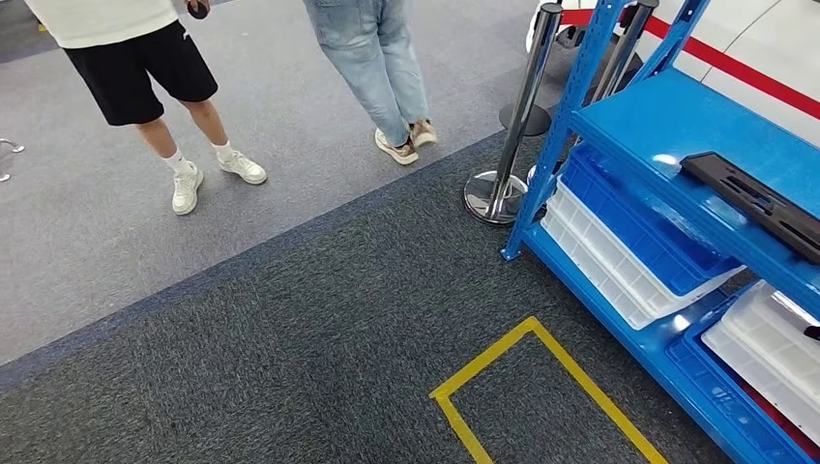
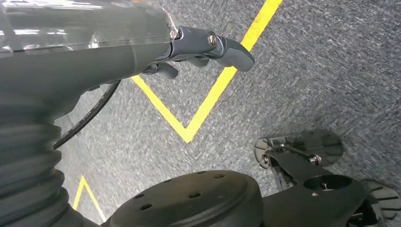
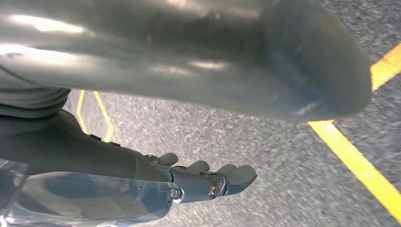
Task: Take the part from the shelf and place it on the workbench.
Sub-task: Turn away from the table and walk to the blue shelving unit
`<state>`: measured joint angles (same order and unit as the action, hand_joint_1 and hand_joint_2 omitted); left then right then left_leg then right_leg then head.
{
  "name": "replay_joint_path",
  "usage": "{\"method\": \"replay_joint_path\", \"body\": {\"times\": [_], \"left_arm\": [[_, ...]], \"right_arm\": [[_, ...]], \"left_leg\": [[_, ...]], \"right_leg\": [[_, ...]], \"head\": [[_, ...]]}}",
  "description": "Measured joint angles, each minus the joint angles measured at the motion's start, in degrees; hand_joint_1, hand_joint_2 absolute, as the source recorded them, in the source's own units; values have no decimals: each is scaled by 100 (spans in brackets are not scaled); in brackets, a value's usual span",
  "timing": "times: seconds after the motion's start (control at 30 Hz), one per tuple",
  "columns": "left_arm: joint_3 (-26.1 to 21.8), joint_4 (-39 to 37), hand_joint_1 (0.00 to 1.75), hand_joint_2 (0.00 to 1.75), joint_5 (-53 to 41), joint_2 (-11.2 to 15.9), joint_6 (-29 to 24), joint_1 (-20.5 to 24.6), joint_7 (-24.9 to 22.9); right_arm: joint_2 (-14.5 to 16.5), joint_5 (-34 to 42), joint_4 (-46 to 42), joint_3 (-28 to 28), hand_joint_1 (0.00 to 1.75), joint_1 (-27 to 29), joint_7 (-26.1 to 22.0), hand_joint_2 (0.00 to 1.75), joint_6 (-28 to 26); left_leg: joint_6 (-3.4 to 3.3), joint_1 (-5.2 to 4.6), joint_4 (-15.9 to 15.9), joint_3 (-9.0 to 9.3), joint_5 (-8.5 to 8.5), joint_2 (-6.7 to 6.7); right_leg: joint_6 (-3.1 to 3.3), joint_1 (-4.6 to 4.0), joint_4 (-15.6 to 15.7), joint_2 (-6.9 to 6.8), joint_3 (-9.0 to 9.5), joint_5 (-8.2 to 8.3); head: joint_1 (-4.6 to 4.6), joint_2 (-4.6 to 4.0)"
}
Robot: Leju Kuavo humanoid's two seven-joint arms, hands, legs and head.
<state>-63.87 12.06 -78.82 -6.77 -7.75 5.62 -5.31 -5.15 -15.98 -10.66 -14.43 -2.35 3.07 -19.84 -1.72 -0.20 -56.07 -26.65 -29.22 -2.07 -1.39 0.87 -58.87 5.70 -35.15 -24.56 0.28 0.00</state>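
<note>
Both hands hang at the robot's sides above the carpet, and we find nothing in either. Left hand (image 2: 208, 49): fingers loosely extended and apart, holding nothing, over a yellow floor line (image 2: 208, 99). Right hand (image 3: 203, 177): fingers likewise stretched out and apart, bare, over the same kind of carpet.

We locate the part (image 1: 754, 201), a long black piece, lying flat on the upper level of the blue shelf (image 1: 667, 126) at the right of the head view, untouched. Stacked trays (image 1: 629, 242), blue and white, occupy the lower level. A yellow floor box (image 1: 532, 387) is marked on the dark carpet just left of the shelf. Two persons (image 1: 377, 68) stand at the far left, well apart from the shelf; a stanchion (image 1: 498, 188) stands just beside its far post.

We judge the task not yet begun in substance: no grasp made, the part unlifted. Remaining: raise a hand to the shelf, grip the part, carry it to the workbench, set it down.
</note>
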Motion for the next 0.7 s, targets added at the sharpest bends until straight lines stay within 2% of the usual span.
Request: {"method": "replay_joint_path", "body": {"times": [0.07,0.1,0.13,0.17,0.2,0.23,0.27,0.3,0.37,0.4,0.47,0.53,0.6,0.63,0.67,0.7], "left_arm": [[0,0,0,175,1,-7,2,-19,0],[0,0,0,175,3,-5,2,-28,-1],[0,0,0,175,5,-3,2,-36,-1],[0,0,0,175,5,0,2,-40,-3],[0,0,0,175,5,2,2,-43,-12],[0,0,0,175,6,3,3,-46,-24],[0,0,0,175,8,2,5,-47,-40],[0,0,0,175,10,2,8,-49,-57],[0,0,0,175,10,3,16,-53,-95],[0,0,0,175,8,3,21,-51,-120],[0,0,0,175,4,4,30,-37,-183],[-1,0,0,175,10,5,37,-21,-234],[-2,0,0,175,32,6,55,19,-263],[-3,0,0,175,45,6,68,48,-268],[-4,0,0,175,54,6,80,76,-269],[-4,0,0,175,60,6,87,93,-266]], "right_arm": [[-4,-1,4,0,0,-12,1,0,-1],[-4,-3,4,0,0,-21,1,0,2],[-5,-4,4,0,0,-28,1,0,6],[-4,-7,4,0,0,-27,1,0,11],[-2,-15,5,0,0,-22,3,0,16],[-2,-29,5,0,0,-19,7,0,22],[-3,-48,6,0,0,-17,10,0,26],[-5,-66,6,0,0,-21,14,0,33],[-9,-92,6,0,0,-40,14,0,57],[-8,-101,6,0,0,-45,14,0,72],[-6,-126,7,0,0,-45,13,0,97],[-5,-158,7,0,0,-51,19,0,117],[-5,-186,7,2,0,-75,42,0,154],[-5,-195,7,4,0,-88,62,0,177],[-5,-200,8,6,0,-99,84,0,202],[-4,-203,8,8,0,-106,102,0,220]], "left_leg": [[-50,28,101,33,77,144],[-66,23,117,29,87,215],[-72,20,116,20,88,294],[-69,19,115,15,81,367],[-60,21,113,16,69,438],[-45,27,108,23,51,503],[-22,35,98,40,27,560],[10,37,79,60,-5,616],[82,16,23,88,-84,714],[115,-2,5,97,-115,760],[170,-9,-2,125,-156,829],[229,16,-178,80,-304,670],[265,35,-810,-192,-642,390],[270,33,-1222,-374,-810,316],[271,29,-1557,-518,-910,284],[262,26,-1711,-582,-894,271]], "right_leg": [[-31,-16,-360,-248,-178,-247],[-49,-20,-702,-381,-340,-436],[-71,-7,-1074,-449,-512,-603],[-97,12,-1351,-484,-632,-689],[-124,34,-1449,-513,-661,-673],[-148,55,-1327,-545,-578,-559],[-167,75,-1013,-602,-395,-383],[-179,84,-618,-714,-177,-231],[-113,62,-78,-872,113,-87],[-63,43,6,-897,149,-100],[30,29,-3,-798,130,-118],[100,42,14,-706,128,-116],[156,46,25,-623,131,-116],[173,40,23,-578,134,-119],[182,32,22,-524,142,-123],[188,26,21,-459,155,-125]], "head": [[20,0],[28,0],[34,0],[33,0],[33,0],[33,0],[34,0],[35,0],[30,0],[22,0],[9,1],[-6,1],[-21,1],[-22,1],[-22,0],[-22,0]]}}
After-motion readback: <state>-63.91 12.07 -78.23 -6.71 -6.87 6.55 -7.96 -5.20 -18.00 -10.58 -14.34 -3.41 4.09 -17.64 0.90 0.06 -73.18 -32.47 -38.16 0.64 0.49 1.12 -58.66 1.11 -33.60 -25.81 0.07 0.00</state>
